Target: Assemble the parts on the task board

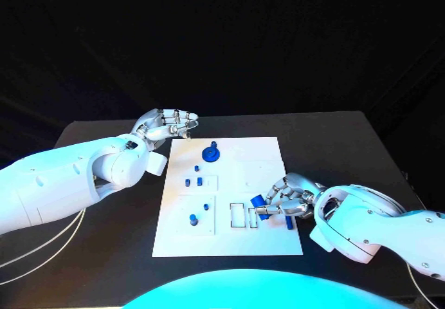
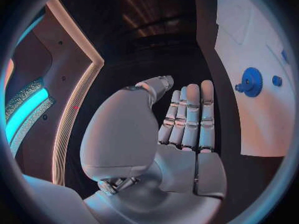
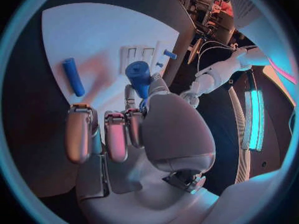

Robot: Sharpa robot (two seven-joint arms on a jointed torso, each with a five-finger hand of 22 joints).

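From the head view we see the white board [image 1: 227, 196] in the middle of the black table [image 1: 343, 148]. Small blue parts sit on it — a round gear [image 1: 211, 154] near the far end, little pegs [image 1: 193, 182] in a square slot, and two more pegs [image 1: 194, 220] closer to us. Our left hand [image 1: 167, 124] is off the board, just past its far left corner, with its fingers held side by side and nothing in them. Our right hand [image 1: 285, 198] is over the board's right edge, and its fingers are pinching a blue block [image 1: 263, 215] by two open slots [image 1: 245, 215]. A blue rod [image 1: 289, 223] lies on the board just beside that hand.

From the left wrist we see the left hand [image 2: 181, 129] flat, fingers straight and close together, holding nothing. The gear [image 2: 251, 81] lies on the board [image 2: 249, 40] to one side, apart from the hand.

From the right wrist we see the right hand [image 3: 134, 127] with the thick blue block [image 3: 138, 75] pinched at its fingertips — the other fingers are curled in a row. The rod [image 3: 73, 76] lies flat on the board [image 3: 99, 35], near the fingers but not touching.
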